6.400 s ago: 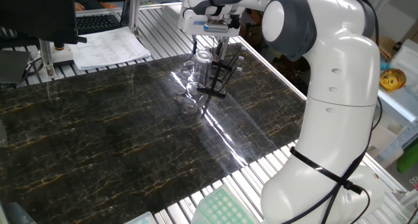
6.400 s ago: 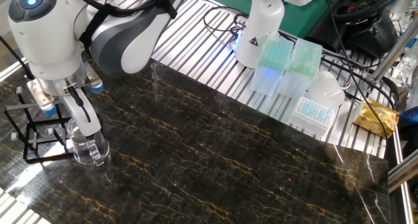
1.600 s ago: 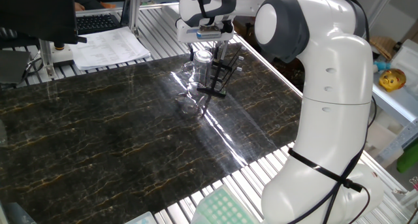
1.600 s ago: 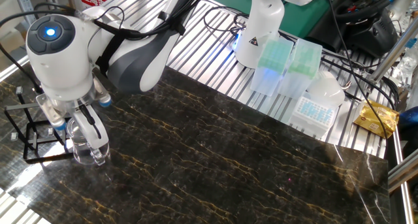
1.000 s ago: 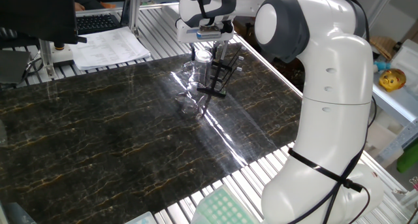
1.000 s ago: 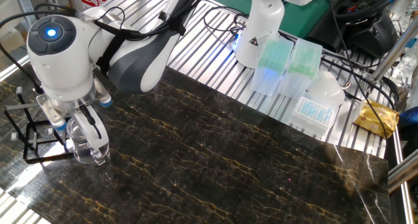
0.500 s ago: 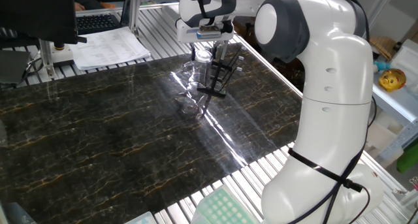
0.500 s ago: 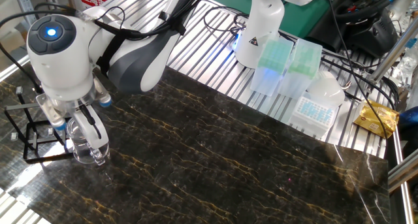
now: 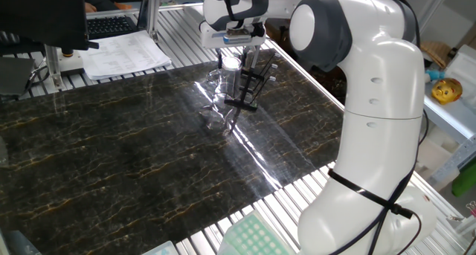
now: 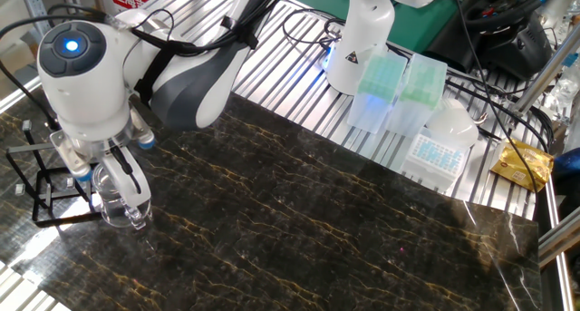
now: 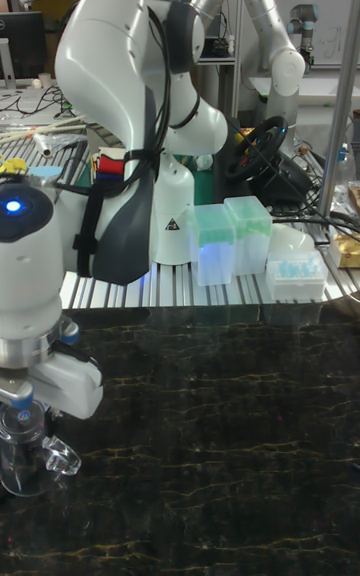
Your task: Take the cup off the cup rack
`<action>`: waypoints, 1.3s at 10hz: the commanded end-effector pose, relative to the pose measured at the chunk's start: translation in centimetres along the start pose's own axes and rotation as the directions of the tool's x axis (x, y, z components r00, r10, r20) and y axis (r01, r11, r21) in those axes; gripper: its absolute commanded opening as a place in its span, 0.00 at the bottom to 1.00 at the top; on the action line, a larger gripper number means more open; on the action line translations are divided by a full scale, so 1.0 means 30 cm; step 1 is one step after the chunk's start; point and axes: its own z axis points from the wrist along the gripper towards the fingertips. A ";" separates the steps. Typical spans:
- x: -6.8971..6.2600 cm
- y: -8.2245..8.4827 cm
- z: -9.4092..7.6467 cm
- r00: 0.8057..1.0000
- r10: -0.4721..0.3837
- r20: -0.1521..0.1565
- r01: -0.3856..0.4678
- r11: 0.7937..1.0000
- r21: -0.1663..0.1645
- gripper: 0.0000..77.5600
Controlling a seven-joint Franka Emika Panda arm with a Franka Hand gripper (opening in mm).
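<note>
**Tall fixed view: glass mug upside down beside its stand**

Tall fixed view puts the small clear glass mug (image 11: 22,451) at the lower left, upside down, see-through, its round base up under the white gripper (image 11: 25,411) and its little side handle sticking out to the right. From the other fixed view the mug (image 10: 119,199) stands on the tabletop (image 10: 317,229) just beside the slim black wire cup rack (image 10: 41,184), its rim facing the dark marble surface. A finger (image 10: 127,177) reaches down on each side of the base; the jaws seem to grip the mug across its width, though the glass makes the contact hard to read. In one fixed view the mug (image 9: 229,75) is a pale glint next to the rack (image 9: 249,80), with a faint reflection on the stone below.

The tabletop is black marble with gold veins, glossy, set on ribbed aluminium rails. Behind it lie green and white pipette tip boxes (image 10: 399,89), a stack of papers (image 9: 123,56), a keyboard (image 9: 111,24) and a second white robot arm (image 11: 255,11).
</note>
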 end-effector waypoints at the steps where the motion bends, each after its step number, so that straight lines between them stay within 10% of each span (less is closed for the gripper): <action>1: -0.012 0.004 -0.054 1.000 -0.008 0.006 0.008 0.999 0.036 0.01; 13: 0.020 -0.002 -0.305 1.000 0.023 -0.004 -0.023 0.997 0.075 0.01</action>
